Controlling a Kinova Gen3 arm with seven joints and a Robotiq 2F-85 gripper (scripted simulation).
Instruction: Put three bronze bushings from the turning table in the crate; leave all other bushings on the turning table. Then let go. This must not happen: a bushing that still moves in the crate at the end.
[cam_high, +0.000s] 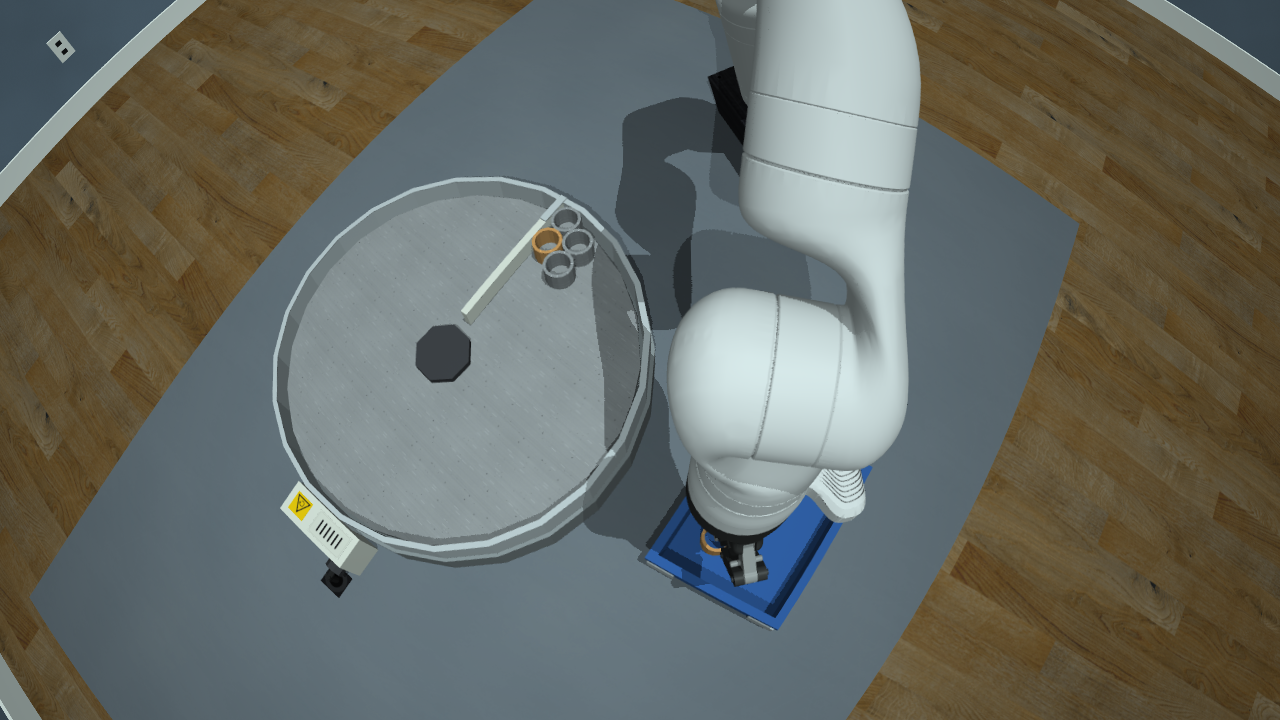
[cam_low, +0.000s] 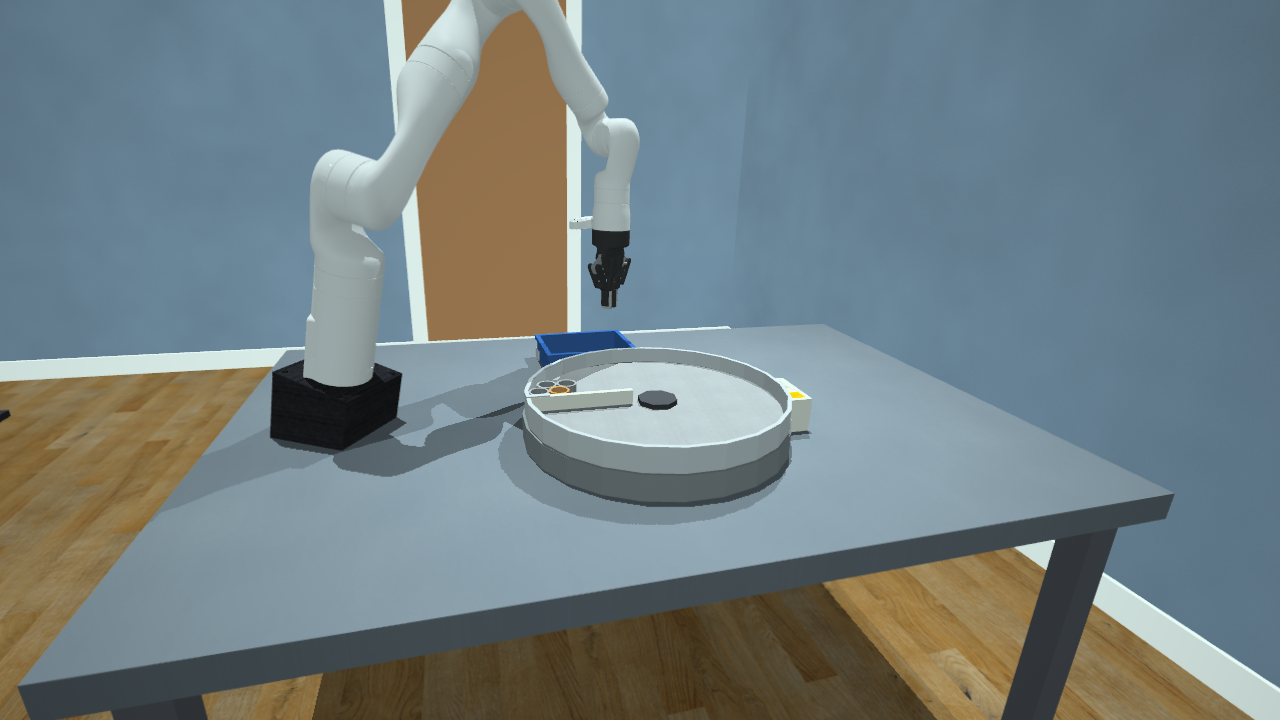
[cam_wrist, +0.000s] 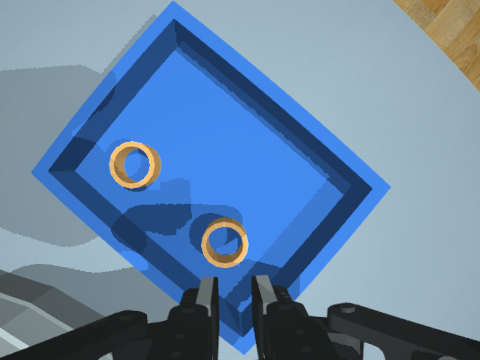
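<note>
Grey table (cam_high: 537, 626): two bronze bushings (cam_wrist: 135, 166) in crate (cam_wrist: 276, 100), narrow jaws empty above.

Two bronze bushings (cam_wrist: 135, 166) (cam_wrist: 224, 242) stand upright in the blue crate (cam_wrist: 280, 123), left and lower centre of the wrist view; a third bronze bushing (cam_high: 546, 241) stands upright among three grey bushings (cam_high: 569, 241) on the turning table (cam_high: 465, 537), upper centre of the top view

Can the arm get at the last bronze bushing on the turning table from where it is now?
Probably yes, from above. The bronze ring bushing sits between the white bar and three grey bushings; only its top is free. The tool is empty.
</note>
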